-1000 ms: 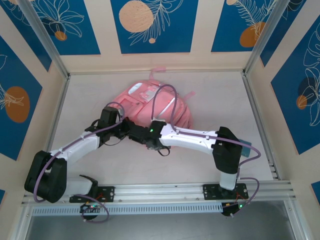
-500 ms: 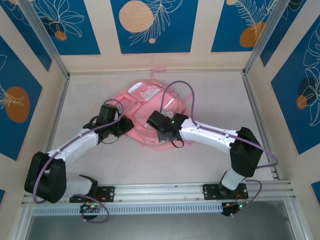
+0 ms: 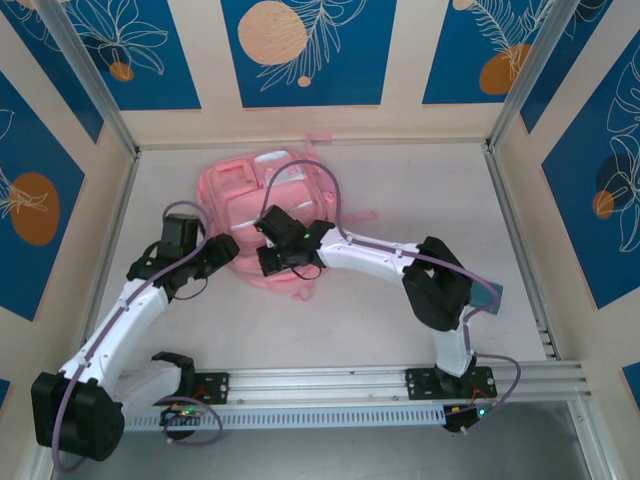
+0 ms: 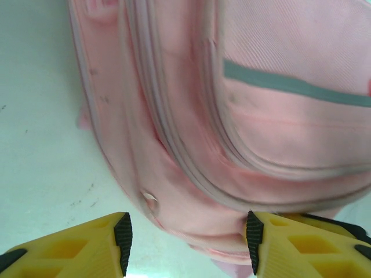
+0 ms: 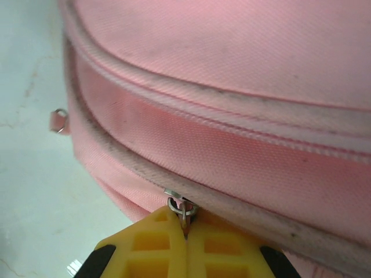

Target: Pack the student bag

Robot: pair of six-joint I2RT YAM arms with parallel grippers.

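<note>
1. Now the student bag lies further to the far left of the counter than half a second ago, and it is turned.
2. The right jaws are pressed together on the zipper pull.
3. The left jaws have drawn back and stand wide, holding nothing, with the bag's edge just before them.
4. Probably the pull drags the whole bag instead of running the zipper.

The left arm and right arm are white with black joints, looping purple cables and blocky yellow jaws.
</note>
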